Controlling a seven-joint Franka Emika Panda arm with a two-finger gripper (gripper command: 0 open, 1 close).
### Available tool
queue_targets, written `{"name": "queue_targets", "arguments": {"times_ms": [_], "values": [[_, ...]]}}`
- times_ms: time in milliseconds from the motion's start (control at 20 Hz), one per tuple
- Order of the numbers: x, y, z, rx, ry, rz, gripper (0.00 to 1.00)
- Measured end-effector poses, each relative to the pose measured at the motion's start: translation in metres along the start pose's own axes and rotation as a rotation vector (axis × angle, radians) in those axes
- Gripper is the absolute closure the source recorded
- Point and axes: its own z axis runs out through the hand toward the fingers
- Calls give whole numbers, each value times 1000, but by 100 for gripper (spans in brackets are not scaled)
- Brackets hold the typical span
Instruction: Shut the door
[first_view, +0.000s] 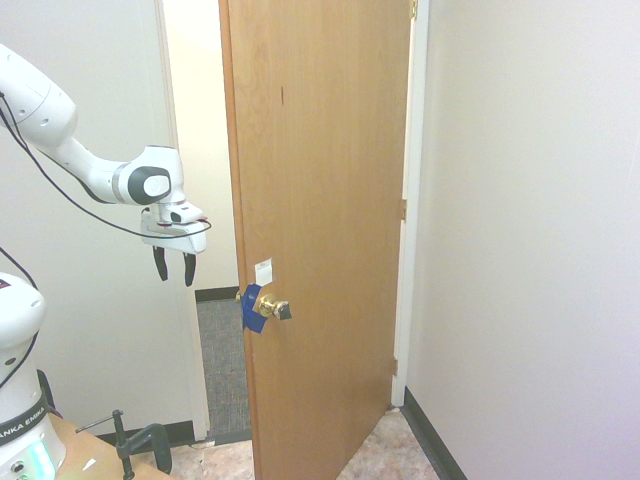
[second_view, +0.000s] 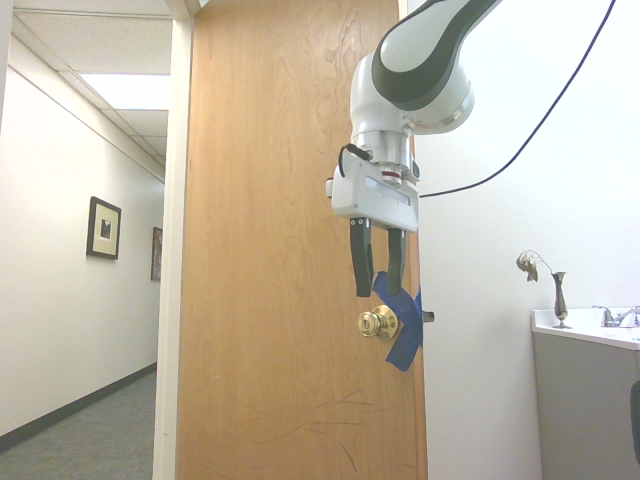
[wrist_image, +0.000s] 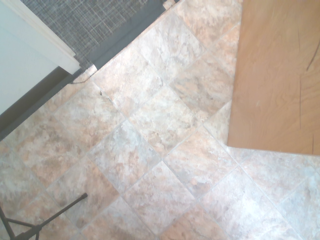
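Observation:
The door (first_view: 320, 200) is a tall orange-brown wooden slab, swung partly open on hinges at its right. Its brass knob (first_view: 270, 306) carries blue tape, with a small white sticker (first_view: 263, 270) just above. From the other side the door (second_view: 280, 250) fills the middle of the picture, its knob (second_view: 378, 323) low on the right. My gripper (first_view: 174, 267) hangs in the air pointing down, to the left of the door's free edge and a little above knob height. Its fingers (second_view: 361, 262) stand open with nothing between them. The door's lower part (wrist_image: 275, 75) shows in the wrist view.
A white door frame and wall (first_view: 110, 300) stand behind my gripper. Grey carpet (first_view: 222, 350) runs into the hallway beyond the opening. Tan tiled floor (wrist_image: 150, 140) lies below. A white wall (first_view: 530, 250) closes the right side. A counter with a small vase (second_view: 559, 298) stands further off.

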Motion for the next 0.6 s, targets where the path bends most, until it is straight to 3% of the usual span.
{"name": "queue_targets", "arguments": {"times_ms": [300, 600], "values": [[0, 5, -13, 33, 24, 27, 0], [10, 58, -48, 89, 72, 198, 0]]}}
